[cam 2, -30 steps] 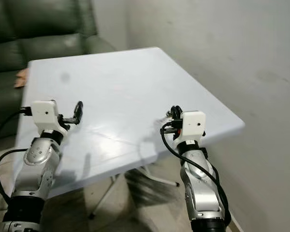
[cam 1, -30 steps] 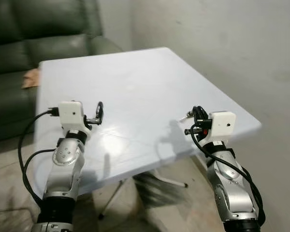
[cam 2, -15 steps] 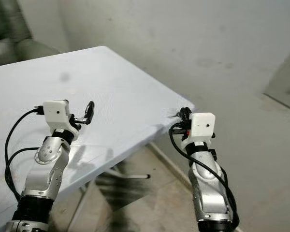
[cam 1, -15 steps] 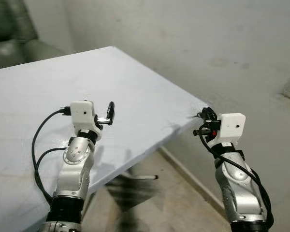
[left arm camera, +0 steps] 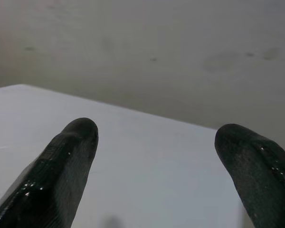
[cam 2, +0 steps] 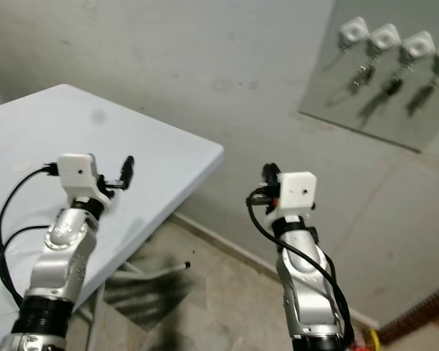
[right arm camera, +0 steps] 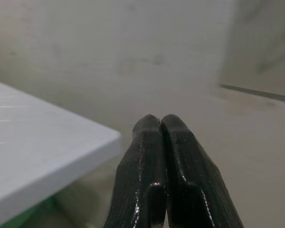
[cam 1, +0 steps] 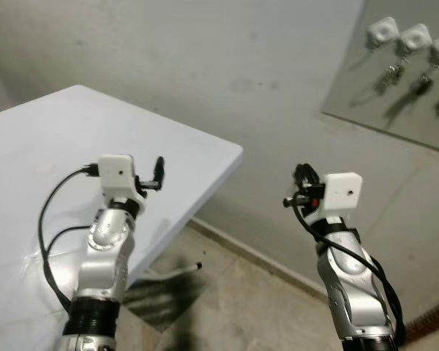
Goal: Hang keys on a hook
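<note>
Nearest, the right gripper (right arm camera: 154, 122) is held clenched, fingertips pressed flat together; whether a key is pinched there cannot be told. The left gripper (left arm camera: 154, 130) is spread wide above the white table (cam 1: 190, 146). Farther off, keys (cam 2: 364, 73) are seen dangling under white hooks (cam 2: 385, 38) on a grey wall panel (cam 2: 329, 95). Such keys are judged light, rigid and slick, and best gripped by the bow, with the ring left free.

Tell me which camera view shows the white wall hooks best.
The right eye view: four white hooks show on the grey panel, some with keys hanging. The left eye view catches three near its corner. The right wrist view shows a blurred panel edge, no hooks discernible.
</note>
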